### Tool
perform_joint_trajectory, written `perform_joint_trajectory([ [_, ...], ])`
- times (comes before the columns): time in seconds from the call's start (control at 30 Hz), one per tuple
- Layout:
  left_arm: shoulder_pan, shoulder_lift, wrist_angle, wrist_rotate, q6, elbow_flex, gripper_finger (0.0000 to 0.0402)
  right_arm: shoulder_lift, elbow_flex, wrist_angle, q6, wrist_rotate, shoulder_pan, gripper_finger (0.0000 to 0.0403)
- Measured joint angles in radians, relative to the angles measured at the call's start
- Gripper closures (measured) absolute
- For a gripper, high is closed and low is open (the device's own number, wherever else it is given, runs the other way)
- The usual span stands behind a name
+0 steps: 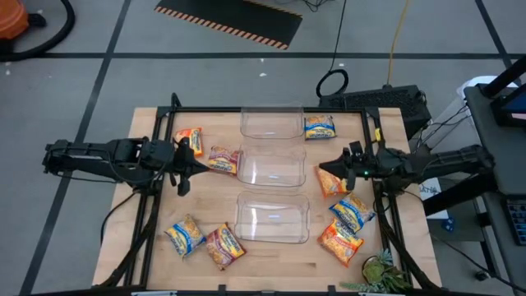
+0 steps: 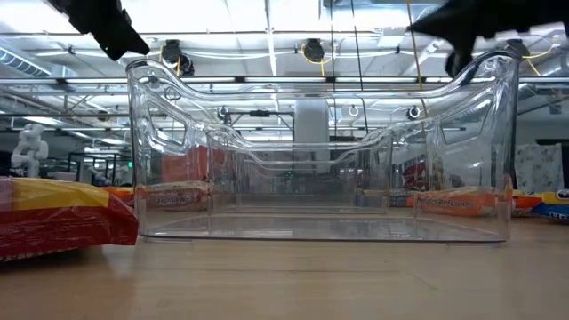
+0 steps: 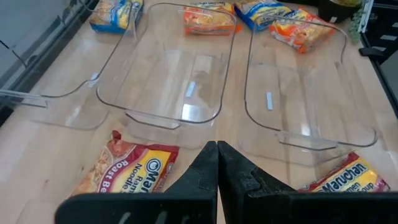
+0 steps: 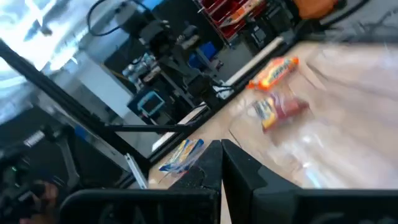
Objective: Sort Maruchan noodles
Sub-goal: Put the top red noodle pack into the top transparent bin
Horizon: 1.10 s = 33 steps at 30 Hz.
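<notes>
Several Maruchan packets lie flat on the wooden table around three clear bins. An orange one [image 1: 189, 140] and a reddish-brown one [image 1: 223, 159] lie left of the bins. A blue-and-yellow one [image 1: 184, 236] and a reddish-brown one [image 1: 223, 245] lie near-left. On the right lie a blue-and-yellow one [image 1: 319, 127] far, an orange one [image 1: 333, 181], a blue one [image 1: 352, 212] and an orange one [image 1: 340, 241]. My left gripper [image 1: 193, 164] [image 3: 217, 155] is shut and empty, above the table beside the reddish-brown packet [image 3: 130, 171]. My right gripper [image 1: 325, 168] [image 4: 222, 155] is shut and empty, next to the orange packet by the middle bin.
The three clear bins stand in a column down the table's middle: far [image 1: 271, 123], middle [image 1: 271, 164], near [image 1: 273, 218] [image 2: 320, 151]. A green plant [image 1: 380, 271] sits at the near right corner. Black frame rails run along the table's left and right sides.
</notes>
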Motion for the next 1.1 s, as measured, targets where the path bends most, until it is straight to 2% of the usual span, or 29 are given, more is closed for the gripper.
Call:
perform_joint_trajectory([
  [0.17,0.0,0.0,0.0,-0.005,0.016,0.0,0.04,0.117,0.204,-0.203,-0.138,0.057,0.007,0.0403],
  [0.33,0.0,0.0,-0.004,-0.005,0.04,0.0,0.04,0.213,0.223,-0.245,-0.172,0.074,0.007,0.0403],
  [0.47,0.0,0.002,-0.03,-0.007,-0.005,-0.018,0.0392,0.245,0.222,-0.299,-0.173,0.072,0.007,0.0403],
  [0.83,0.054,0.064,-0.107,-0.014,-0.165,-0.154,0.0288,0.215,0.223,-0.314,-0.169,0.072,0.005,0.0403],
  [1.1,0.114,0.172,-0.101,-0.014,-0.21,-0.175,0.0236,0.216,0.223,-0.313,-0.166,0.073,0.005,0.0403],
])
